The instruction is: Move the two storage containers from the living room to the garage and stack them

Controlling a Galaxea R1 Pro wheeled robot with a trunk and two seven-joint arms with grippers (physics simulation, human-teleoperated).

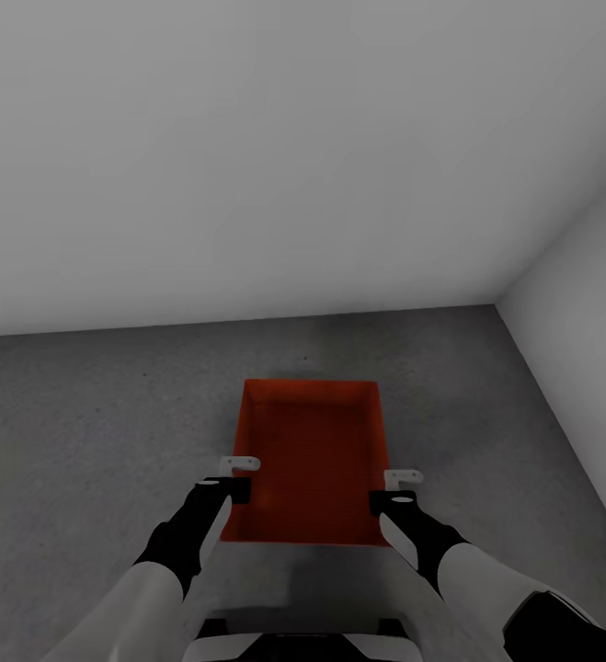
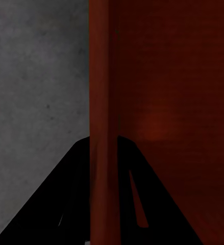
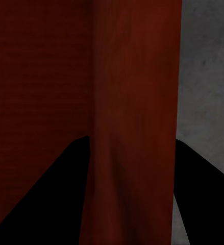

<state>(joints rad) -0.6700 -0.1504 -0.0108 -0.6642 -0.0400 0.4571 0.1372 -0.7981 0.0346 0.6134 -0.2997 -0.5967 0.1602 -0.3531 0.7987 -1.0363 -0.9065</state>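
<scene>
now in garage w/ one container (image 1: 312, 460) held over floor (image 1: 91, 414); left gripper (image 1: 232, 478) & right gripper (image 1: 396, 489) clamped on side walls. next: lower it flat, let go.

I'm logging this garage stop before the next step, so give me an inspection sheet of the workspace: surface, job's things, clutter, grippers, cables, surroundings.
Surface: dark grey speckled concrete floor, bare around the bin.
Job's things: one red-orange storage container, open top, nothing inside, level, long side pointing away from the robot. Whether it rests on the floor or is held just above it cannot be told.
Clutter: nothing seen.
Grippers: left gripper straddles the container's left wall, right gripper its right wall; in both wrist views the wall runs between the fingers.
Cables: nothing seen.
Surroundings: plain white wall ahead, a second wall meeting it at the right corner.
</scene>
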